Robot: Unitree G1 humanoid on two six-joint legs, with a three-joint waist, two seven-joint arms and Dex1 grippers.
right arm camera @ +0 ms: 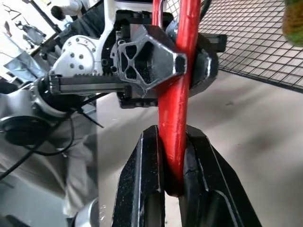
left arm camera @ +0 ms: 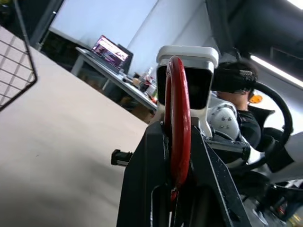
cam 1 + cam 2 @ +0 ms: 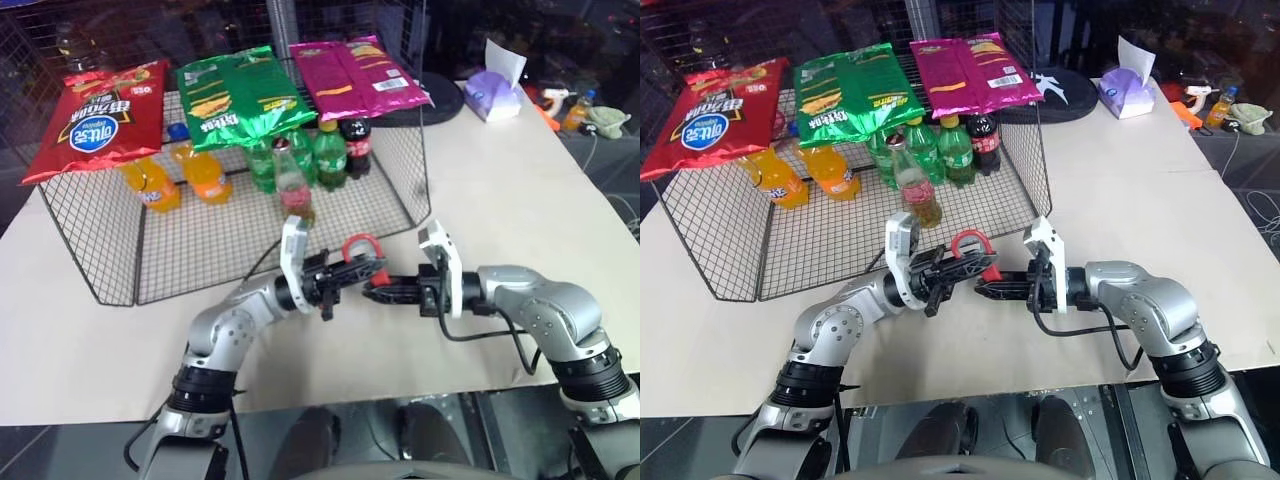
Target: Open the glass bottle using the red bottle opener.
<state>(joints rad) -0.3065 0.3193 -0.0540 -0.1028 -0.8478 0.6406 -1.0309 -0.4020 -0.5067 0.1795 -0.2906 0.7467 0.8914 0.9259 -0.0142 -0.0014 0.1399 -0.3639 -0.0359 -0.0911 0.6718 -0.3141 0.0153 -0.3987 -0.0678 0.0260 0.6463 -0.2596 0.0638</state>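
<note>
Both pincers clamp the red bottle opener (image 3: 362,250) above the near counter (image 3: 520,200): your left pincer (image 3: 345,275) and right pincer (image 3: 372,291) are each closed on it, probably mid-handover. The glass bottle (image 3: 293,185) stands farther off, inside the wire basket (image 3: 200,270), awaiting the opener.

On the bench (image 3: 520,200) a wire rack (image 3: 200,240) stands at the back left. Three snack bags (image 3: 240,95) lie side by side on its top. Under them stand soda bottles (image 3: 175,180) at the left, plastic bottles (image 3: 330,155) further right, and the glass bottle (image 3: 293,185) in front of those. A tissue pack (image 3: 492,92) sits at the far right. Before the rack, above the bench, the left hand (image 3: 345,275) and right hand (image 3: 378,290) meet tip to tip, both clamped on the bottle opener (image 3: 362,250), whose ring points up.
</note>
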